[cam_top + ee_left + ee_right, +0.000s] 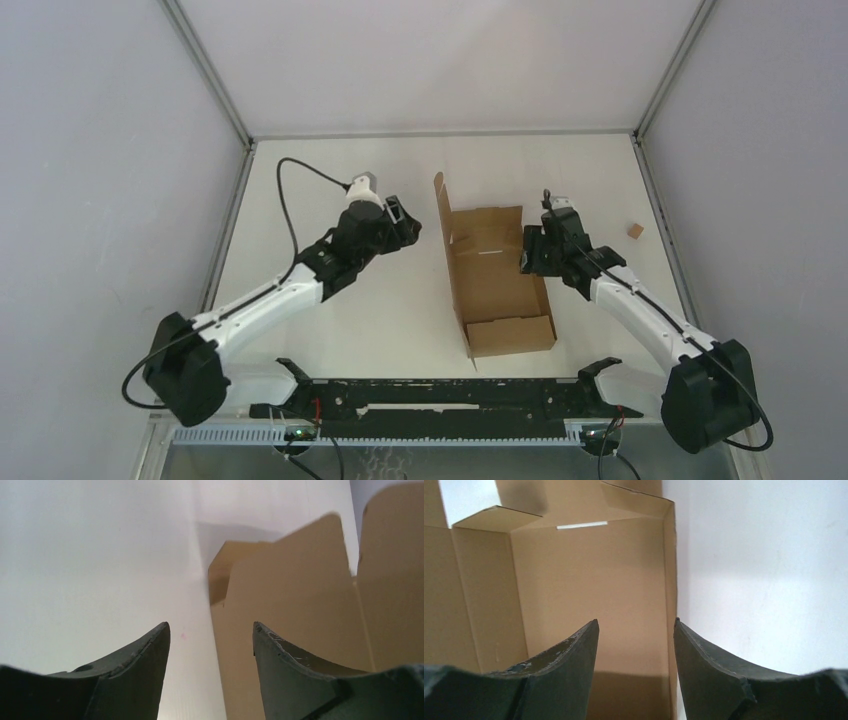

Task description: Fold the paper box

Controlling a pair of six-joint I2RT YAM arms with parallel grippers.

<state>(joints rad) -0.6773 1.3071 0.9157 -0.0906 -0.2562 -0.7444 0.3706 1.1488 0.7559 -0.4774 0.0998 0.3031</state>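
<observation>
**Desk:** Where was the top camera?
**Photographer:** High on the near side of the paper box (497,290), looking down from afar at all of it.
**Desk:** The wrist cameras?
**Photographer:** Close in. The left faced the box's left wall from outside; the right looked across its inside from its right edge. All three shared the box.

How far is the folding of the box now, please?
Early stage. Done: the box has its left and right walls standing and the near flap looks bent up. In hand: nothing is gripped; the right gripper is open at the right edge, the left gripper open, apart from the box. Left: the far side and closing.
</observation>
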